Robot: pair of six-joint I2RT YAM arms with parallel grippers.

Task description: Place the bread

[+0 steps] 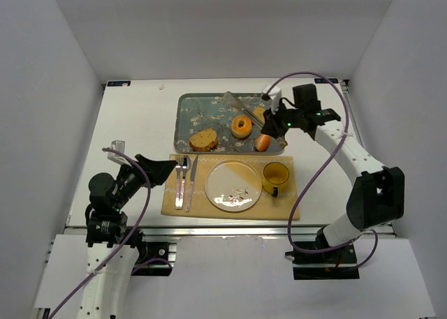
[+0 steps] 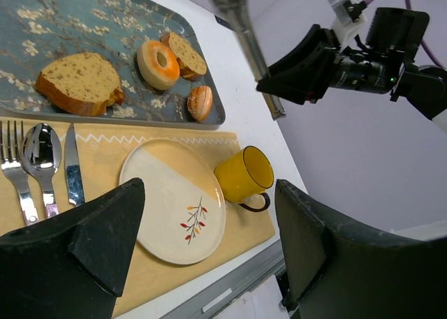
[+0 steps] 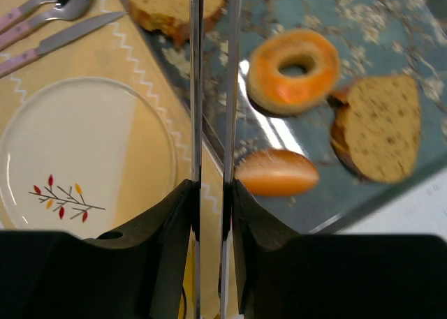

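The bread, a golden-brown loaf slice with a darker crust, lies on the left part of the blue floral tray. It also shows in the left wrist view and at the top of the right wrist view. My right gripper is shut on metal tongs and holds them above the tray's right half. The tongs' arms are close together with nothing between them. My left gripper is open and empty, left of the placemat.
A ring doughnut, a smaller dark slice and a small bun share the tray. On the yellow placemat are a white plate, a yellow mug and cutlery.
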